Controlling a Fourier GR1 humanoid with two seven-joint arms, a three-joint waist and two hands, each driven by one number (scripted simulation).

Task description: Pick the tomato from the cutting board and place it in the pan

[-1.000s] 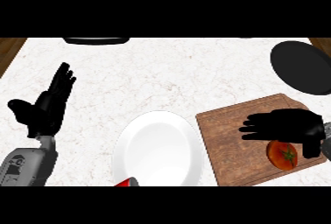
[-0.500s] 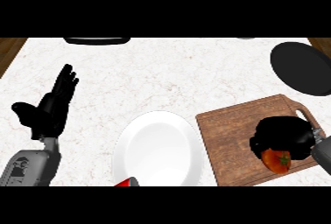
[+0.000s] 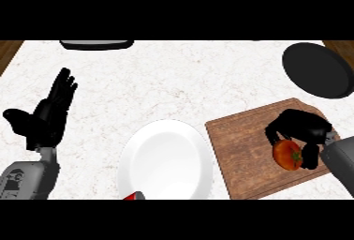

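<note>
Where fingers [image 3: 298, 123] curl: seemingly red tomato [image 3: 287, 155]

From my console I see the cutting board [image 3: 245, 145] at the counter's [image 3: 180, 75] right, the tomato [image 3: 286, 154] on its right part under my right hand [image 3: 301, 129]; the plate [image 3: 166, 161] lies just left of the board; the pan [image 3: 317, 69] sits behind the board; my left hand [image 3: 45, 117] rests at far left.

Wooden cutting board [image 3: 242, 145], glossy tomato [image 3: 286, 155], matt black pan [image 3: 317, 70], marbled counter [image 3: 173, 84]
</note>
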